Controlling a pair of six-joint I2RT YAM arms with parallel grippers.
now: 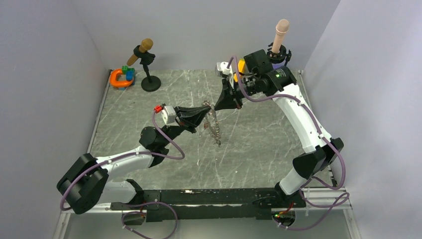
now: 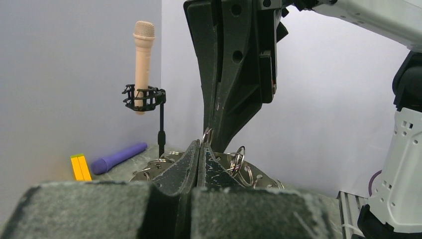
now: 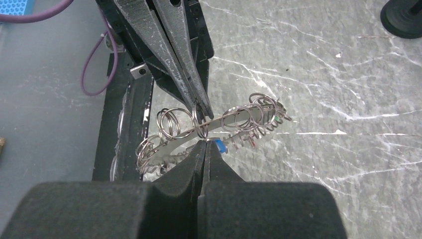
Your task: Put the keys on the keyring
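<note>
The keyring (image 1: 215,127) is a thin grey metal ring fringed with small loops, held up above the table's middle and hanging down toward the near side. My left gripper (image 1: 207,110) is shut on one of its rim loops (image 2: 206,135). My right gripper (image 1: 217,105) meets it tip to tip, shut on a thin key with a blue head (image 3: 218,146) right at the keyring's (image 3: 239,119) rim. Small red (image 3: 254,144) and green (image 3: 275,118) key heads hang on the far loops. The left fingers (image 3: 191,89) reach the ring from the side.
An orange C-shaped toy (image 1: 118,78) with coloured blocks and a microphone stand (image 1: 150,82) sit at the back left. A second microphone (image 1: 280,33) stands at the back right, with a yellow block (image 2: 79,167) and a purple object (image 2: 118,157) near it. Walls enclose three sides.
</note>
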